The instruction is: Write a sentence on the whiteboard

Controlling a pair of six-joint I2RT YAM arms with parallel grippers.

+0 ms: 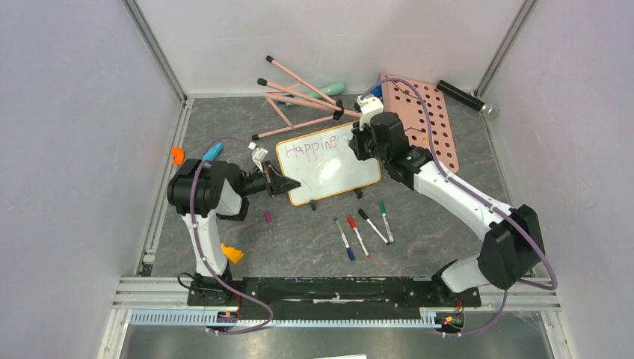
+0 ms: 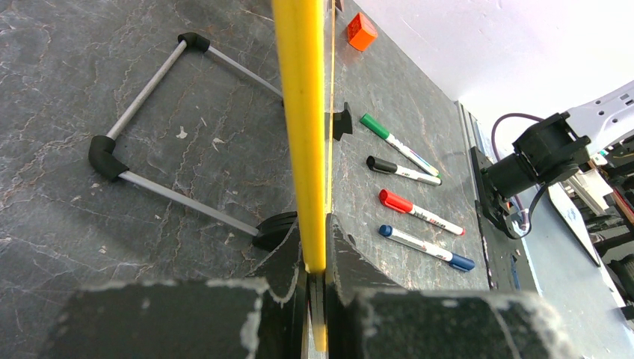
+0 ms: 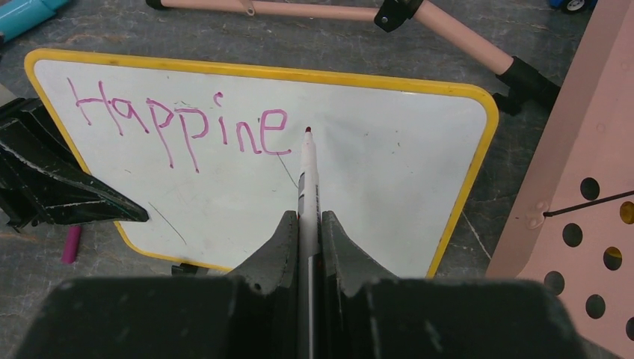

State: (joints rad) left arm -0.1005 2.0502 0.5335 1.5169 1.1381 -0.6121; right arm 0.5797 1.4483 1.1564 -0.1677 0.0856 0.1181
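The right fingers (image 3: pixel 288 228) are found pressed together on a marker (image 3: pixel 307 172). It is pinched low on its barrel and lies straight along the fingers' own line, nib foremost. The nib is seen at the surface of the whiteboard (image 3: pixel 396 179), just beside the last letter of the lettering (image 3: pixel 179 123), which reads "Happine". Whether the nib is touching or just clear cannot be told. As viewed from the right wrist, the unwritten space lies to the right of the nib, along the board's long axis. It is judged that the next strokes must be carried that way, with room kept before the right-hand rim.

The left fingers (image 2: pixel 335 243) are closed on the yellow rim (image 2: pixel 300 112) at the board's left short edge, which is clamped between them. The board is stood on its black feet on the worktop (image 1: pixel 299 239), between the two arms. The right arm is the nearer to the blank area. Four spare pens (image 1: pixel 366 228) are noted on the worktop near the board's front edge, well apart from both sets of fingers.
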